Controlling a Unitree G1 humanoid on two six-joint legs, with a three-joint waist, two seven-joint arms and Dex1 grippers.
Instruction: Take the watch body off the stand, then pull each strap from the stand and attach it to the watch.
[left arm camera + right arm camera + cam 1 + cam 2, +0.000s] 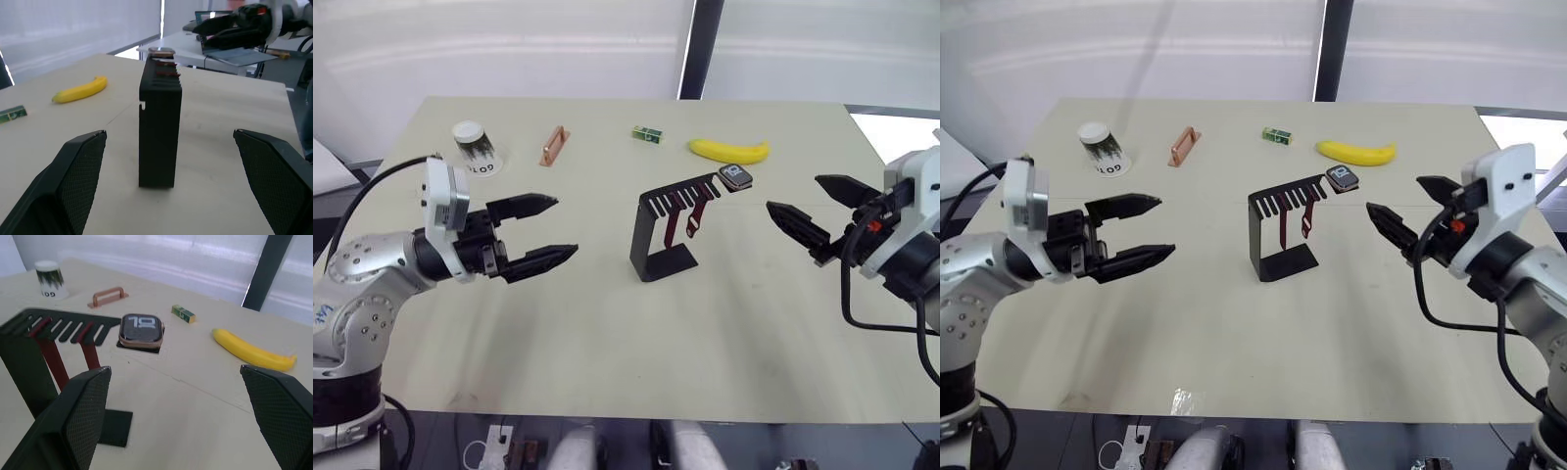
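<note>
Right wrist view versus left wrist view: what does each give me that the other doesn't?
The right wrist view alone shows the watch body's lit screen from above on the tip of the stand's top arm, the two straps hanging from the slots, the white cup and the copper-coloured handle. The left wrist view alone shows the stand's plain back and the right gripper beyond it, open. Both show the stand, watch body, banana and small green box.

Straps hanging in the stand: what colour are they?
Dark red straps, clearest in the right wrist view.
</note>
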